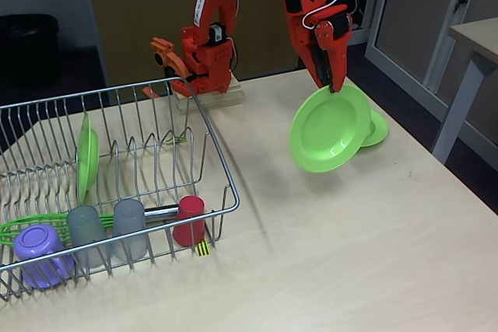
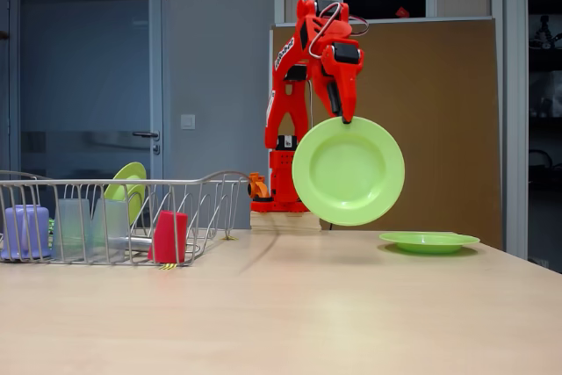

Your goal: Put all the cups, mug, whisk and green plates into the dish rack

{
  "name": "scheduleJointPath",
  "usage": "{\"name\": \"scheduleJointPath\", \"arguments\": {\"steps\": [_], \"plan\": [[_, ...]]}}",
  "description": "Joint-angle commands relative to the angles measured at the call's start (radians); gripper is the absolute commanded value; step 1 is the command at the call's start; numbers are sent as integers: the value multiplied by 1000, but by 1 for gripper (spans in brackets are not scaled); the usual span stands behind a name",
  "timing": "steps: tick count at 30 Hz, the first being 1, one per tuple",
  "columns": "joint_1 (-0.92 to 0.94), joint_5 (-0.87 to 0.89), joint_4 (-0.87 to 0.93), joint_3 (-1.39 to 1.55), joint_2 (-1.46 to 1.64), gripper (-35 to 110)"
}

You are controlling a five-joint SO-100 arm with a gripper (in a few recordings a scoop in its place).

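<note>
My orange gripper (image 1: pixel 335 83) (image 2: pixel 342 114) is shut on the top rim of a green plate (image 1: pixel 330 128) (image 2: pixel 348 171), which hangs upright above the table. A second green plate (image 1: pixel 377 128) (image 2: pixel 429 241) lies flat on the table behind it. A third green plate (image 1: pixel 87 158) (image 2: pixel 128 187) stands on edge in the wire dish rack (image 1: pixel 222 169) (image 2: pixel 211 189). Along the rack's front sit the purple mug (image 1: pixel 40 251) (image 2: pixel 26 231), two grey cups (image 1: pixel 86 230) (image 1: pixel 130 225) (image 2: pixel 74 226), the red cup (image 1: pixel 189 220) (image 2: pixel 169 235) and the whisk (image 1: pixel 23 227).
The arm's base (image 1: pixel 206 75) (image 2: pixel 281 182) stands at the table's far edge behind the rack. A second table (image 1: pixel 475 60) is off to the right. Bare tabletop (image 1: pixel 350 254) spreads in front and to the right of the rack.
</note>
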Motion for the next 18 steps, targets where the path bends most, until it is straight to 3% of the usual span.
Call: {"name": "scheduleJointPath", "arguments": {"steps": [1, 18], "plan": [[26, -98, 28, -51, 112, 0], [425, -334, 80, 179, 512, 0]]}}
